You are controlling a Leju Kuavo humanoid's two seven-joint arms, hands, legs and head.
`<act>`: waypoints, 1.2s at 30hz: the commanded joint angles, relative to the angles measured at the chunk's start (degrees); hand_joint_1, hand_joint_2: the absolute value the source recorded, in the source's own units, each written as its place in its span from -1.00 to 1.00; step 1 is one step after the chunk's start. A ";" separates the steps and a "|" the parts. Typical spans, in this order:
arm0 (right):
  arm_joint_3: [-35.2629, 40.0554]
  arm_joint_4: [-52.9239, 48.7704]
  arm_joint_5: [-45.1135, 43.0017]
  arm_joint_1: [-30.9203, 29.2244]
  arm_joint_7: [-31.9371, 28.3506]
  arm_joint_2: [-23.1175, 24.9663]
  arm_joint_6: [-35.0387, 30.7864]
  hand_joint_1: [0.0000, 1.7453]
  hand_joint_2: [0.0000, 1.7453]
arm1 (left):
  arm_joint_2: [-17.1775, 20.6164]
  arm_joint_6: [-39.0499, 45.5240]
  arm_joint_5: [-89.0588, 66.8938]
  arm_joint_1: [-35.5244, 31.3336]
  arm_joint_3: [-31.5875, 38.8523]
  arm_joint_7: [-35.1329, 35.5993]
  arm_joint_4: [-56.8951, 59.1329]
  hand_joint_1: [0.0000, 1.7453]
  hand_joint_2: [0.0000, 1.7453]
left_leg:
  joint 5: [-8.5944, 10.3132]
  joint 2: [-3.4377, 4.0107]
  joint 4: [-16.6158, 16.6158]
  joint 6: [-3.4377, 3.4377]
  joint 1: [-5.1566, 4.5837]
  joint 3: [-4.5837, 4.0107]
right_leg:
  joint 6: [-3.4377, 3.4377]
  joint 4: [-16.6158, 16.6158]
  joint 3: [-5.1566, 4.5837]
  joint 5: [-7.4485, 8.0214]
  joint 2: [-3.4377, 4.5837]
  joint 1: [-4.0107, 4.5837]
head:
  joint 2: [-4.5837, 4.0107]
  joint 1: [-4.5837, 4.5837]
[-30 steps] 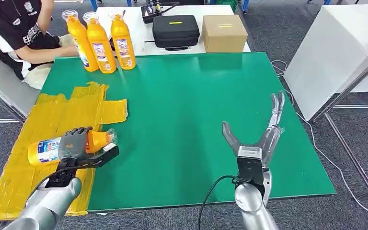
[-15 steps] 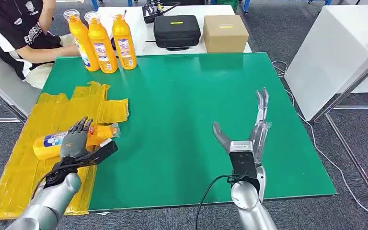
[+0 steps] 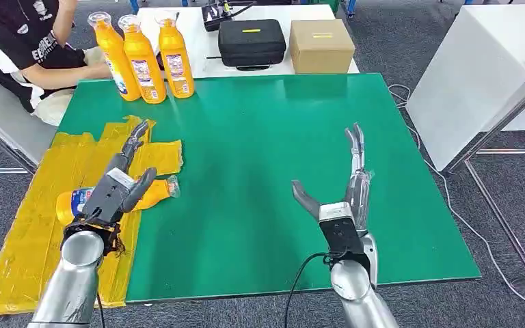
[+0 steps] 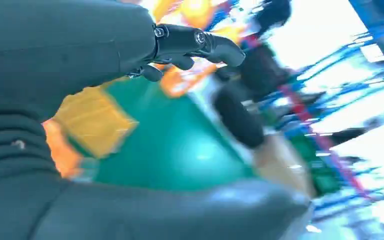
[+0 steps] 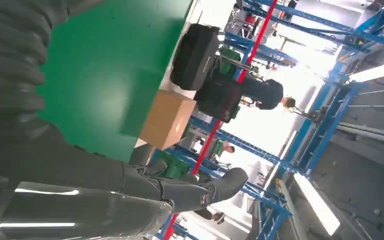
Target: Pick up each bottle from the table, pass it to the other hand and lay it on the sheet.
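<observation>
1. Orange plastic forms the bottle (image 3: 113, 199), which is seen lying on its side on the yellow sheet (image 3: 34, 232) at lower left, with a white-and-blue label and a clear cap.
2. Just above it the left hand (image 3: 117, 186) is spread, holding nothing.
3. Over the green desk (image 3: 260, 137), the right hand (image 3: 338, 198) is spread and empty.

One bottle (image 3: 154, 195) lies on the sheet (image 3: 41, 225) at the table's (image 3: 260, 150) left; three bottles (image 3: 143, 58) stand behind.
</observation>
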 commanded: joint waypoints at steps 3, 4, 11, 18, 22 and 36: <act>1.91 -4.66 -3.25 -1.08 1.64 -4.58 5.55 -1.00 1.00 | 2.17 -6.50 16.22 5.58 -2.43 3.77 -16.09 -1.00 -1.00 | -0.12 0.18 -0.01 -0.23 0.10 0.18 | -0.05 -0.10 0.19 -0.05 0.06 0.08 | 0.00 0.00; 1.74 -4.85 -3.34 -1.12 1.78 -4.61 5.77 -1.00 1.00 | 2.26 -6.55 16.42 5.49 -2.38 3.63 -15.60 -1.00 -1.00 | -0.06 0.13 -0.02 -0.15 0.07 0.11 | -0.03 -0.07 0.09 -0.02 0.05 0.05 | 0.02 -0.02; -2.56 -5.11 -12.51 -0.20 8.72 -5.59 20.15 -1.00 1.00 | 2.25 -10.74 26.77 5.15 -2.21 6.28 -9.66 -1.00 1.00 | -0.04 0.01 -0.09 -0.19 0.07 0.22 | -0.05 -0.15 0.26 -0.04 -0.07 0.05 | 0.00 0.00; -3.49 -4.24 -14.04 -0.29 9.53 -5.59 21.80 -1.00 1.00 | 2.43 -10.86 27.51 5.04 -2.58 6.50 -8.63 -1.00 1.00 | -0.04 0.02 -0.08 -0.17 0.04 0.18 | -0.05 -0.12 0.19 -0.04 -0.05 0.03 | 0.00 0.00; -4.00 -2.27 -16.30 -1.09 12.36 -6.08 23.90 -1.00 1.00 | 2.82 -10.52 28.34 5.30 -3.25 8.18 -7.83 -1.00 1.00 | -0.03 0.02 -0.08 -0.18 0.05 0.19 | -0.06 -0.13 0.19 -0.03 -0.06 0.04 | 0.00 -0.02; -3.02 2.90 -16.77 -2.35 10.48 -7.06 22.81 -1.00 1.00 | 2.90 -8.29 29.56 5.14 -6.31 9.86 -0.85 -1.00 1.00 | -0.04 0.04 -0.10 -0.17 0.04 0.22 | -0.05 -0.15 0.23 -0.02 -0.02 0.04 | 0.02 0.00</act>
